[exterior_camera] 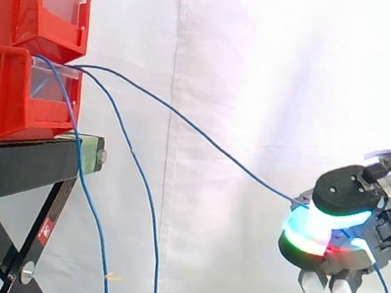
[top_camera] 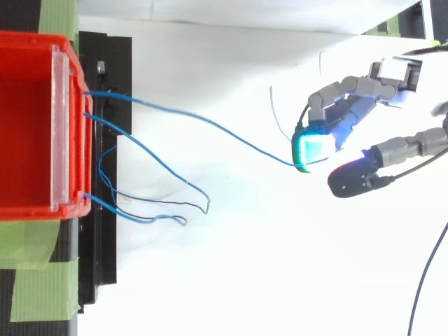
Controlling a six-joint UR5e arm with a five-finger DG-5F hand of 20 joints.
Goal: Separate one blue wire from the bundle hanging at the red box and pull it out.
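I count two red bins [exterior_camera: 29,3] [exterior_camera: 11,99] stacked well away from my hand [exterior_camera: 344,197], one black stand [exterior_camera: 26,164] under them, and three blue wires [exterior_camera: 96,227] [exterior_camera: 150,194], one wire [top_camera: 245,143] pinched in my fingers.

Outstretched blue wire [exterior_camera: 204,135] off red box [exterior_camera: 4,98]

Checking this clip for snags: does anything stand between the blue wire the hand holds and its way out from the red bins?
Nothing visible does. One blue wire runs in a free span from the lower red bin to the hand that pinches it. The other blue wires hang apart from it near the stand.
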